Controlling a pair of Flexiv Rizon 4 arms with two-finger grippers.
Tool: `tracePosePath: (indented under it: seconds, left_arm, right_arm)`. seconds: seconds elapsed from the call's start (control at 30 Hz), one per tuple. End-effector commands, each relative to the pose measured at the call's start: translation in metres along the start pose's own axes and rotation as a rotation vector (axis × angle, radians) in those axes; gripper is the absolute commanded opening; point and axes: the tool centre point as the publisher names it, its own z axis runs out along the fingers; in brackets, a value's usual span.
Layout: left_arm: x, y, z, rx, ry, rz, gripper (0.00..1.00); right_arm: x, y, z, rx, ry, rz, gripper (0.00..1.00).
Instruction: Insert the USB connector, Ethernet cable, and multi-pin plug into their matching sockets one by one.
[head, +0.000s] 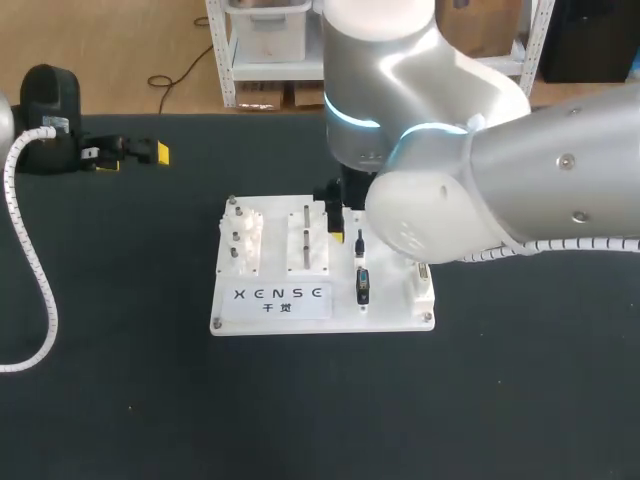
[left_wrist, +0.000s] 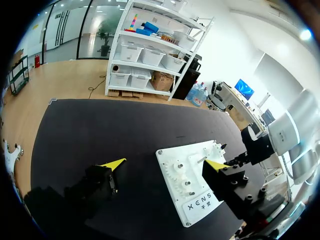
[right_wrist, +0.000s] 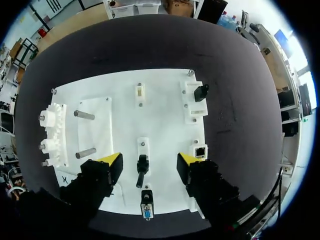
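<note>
Black table (head: 120, 400), carrying a white board (head: 275, 240) at its middle; the right arm (head: 520, 180) comes in from 3 o'clock and hangs over the board's far half. The right gripper (right_wrist: 150, 159), fingers spread wide and grasping nothing, stands above the board, with a slim black plug (right_wrist: 142, 167) lying between the fingers and touching neither, and a blue-faced multi-pin plug (right_wrist: 146, 206) on the board just beyond it, toward the wrist. The left gripper (head: 135, 158), fingers likewise spread and empty, hangs over bare table at the board's 10 o'clock, well apart from it; in the head view both plugs lie to the right of the board's middle.
</note>
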Motion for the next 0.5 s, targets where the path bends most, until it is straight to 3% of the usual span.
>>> tracePosePath:
  seconds: [0.03, 0.27, 0.33, 0.37, 0.47, 0.5]
  left_arm:
    - [0.0, 0.0, 0.0, 0.0, 0.0, 0.0, 1.0]
    - [0.0, 0.0, 0.0, 0.0, 0.0, 0.0, 1.0]
    - [0.0, 0.0, 0.0, 0.0, 0.0, 0.0, 1.0]
    - [0.0, 0.0, 0.0, 0.0, 0.0, 0.0, 1.0]
    - [0.0, 0.0, 0.0, 0.0, 0.0, 0.0, 1.0]
    - [0.0, 0.0, 0.0, 0.0, 0.0, 0.0, 1.0]
  right_arm:
    - [-0.0004, 0.0028, 0.008, 0.004, 0.014, -0.013, 0.45]
    - [0.0028, 0.0063, 0.0134, 0.01, 0.022, -0.027, 0.42]
    - [0.0029, 0.0067, 0.0134, 0.012, 0.022, -0.03, 0.36]
    - [0.0029, 0.0068, 0.0134, 0.012, 0.022, -0.031, 0.33]
    - [0.0029, 0.007, 0.0127, 0.01, 0.018, -0.033, 0.01]
    - [0.0028, 0.0069, 0.0117, 0.009, 0.016, -0.033, 0.0]
